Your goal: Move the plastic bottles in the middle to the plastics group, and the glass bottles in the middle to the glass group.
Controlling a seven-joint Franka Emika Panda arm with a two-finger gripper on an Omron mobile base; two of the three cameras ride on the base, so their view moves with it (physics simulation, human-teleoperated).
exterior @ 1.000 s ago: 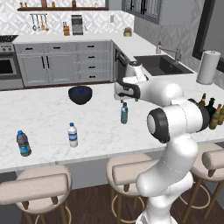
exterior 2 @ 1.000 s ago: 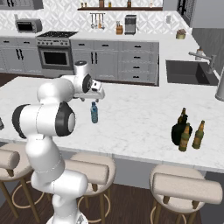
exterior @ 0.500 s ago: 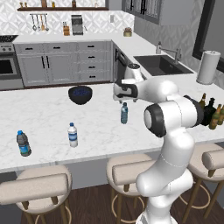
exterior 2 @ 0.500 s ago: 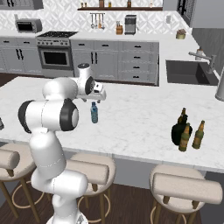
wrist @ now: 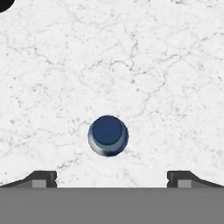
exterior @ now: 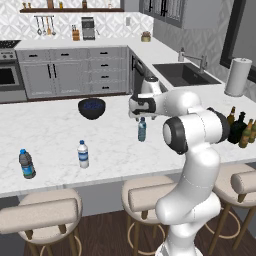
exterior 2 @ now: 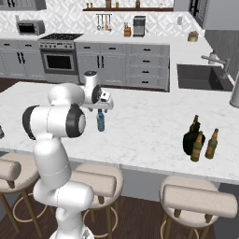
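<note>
Over the last second the arm's elbow swung outward while the jaws (exterior: 140, 115) came down toward the small translucent grey-blue plastic water bottle with a blue cap (exterior: 142, 129). That bottle stood upright near the middle of the white marble counter (exterior: 55, 135), not touched by the arm. From the hand view its cap (wrist: 108, 135) sat between the 2 dark finger tips (wrist: 43, 178), which stood wide apart and held nothing.

I judged the step in hand to be the approach to the first pick: the hand was lined up over the cap and already being lowered. The next move would call for further straight descent until the fingers flanked the bottle's body, then closing on it and carrying it to the plastics group.

That group counted 2: a pale plastic bottle with a blue label (exterior: 83, 154) and a darker bottle with a blue label (exterior: 26, 164), both near the counter's front-left edge. At the far right stood 1 squat black round-bodied bottle (exterior 2: 190, 141) among about 3 slim amber-brown glass bottles (exterior 2: 212, 144); the exact count there was hard to tell. A dark round bowl (exterior: 92, 108) sat behind, and a white paper-towel roll (exterior: 237, 76) by the sink.
</note>
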